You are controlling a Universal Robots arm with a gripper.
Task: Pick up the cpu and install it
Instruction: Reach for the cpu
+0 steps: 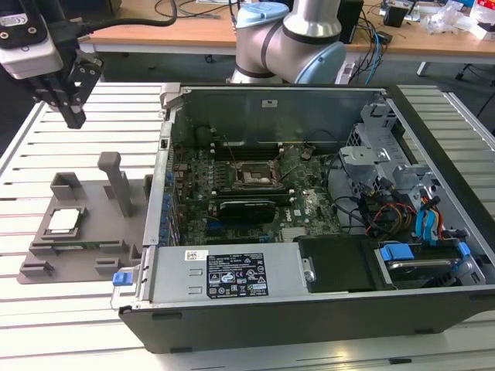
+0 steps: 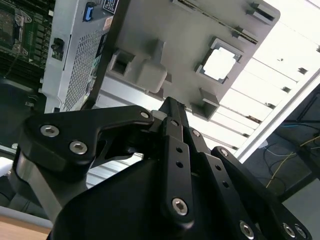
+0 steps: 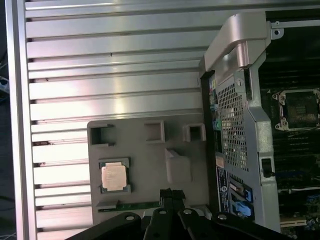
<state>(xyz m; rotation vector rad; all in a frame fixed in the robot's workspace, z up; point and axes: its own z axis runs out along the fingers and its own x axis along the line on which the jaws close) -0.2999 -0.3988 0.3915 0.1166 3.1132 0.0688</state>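
The black metal tool [image 1: 75, 117] hangs with its tips drawn narrow and nothing held, above the white slatted counter [image 1: 23, 147]. From it, the small square silver-topped cpu [image 1: 64, 222] lies well below, toward the exterior view's near edge. The cpu sits flat in a pocket of the grey plastic fixture tray [image 1: 100, 232].

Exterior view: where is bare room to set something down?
Bare slatted table: behind the fixture tray, near the gripper, and along the near edge. Crowded: the tray with the cpu, and inside the computer case.
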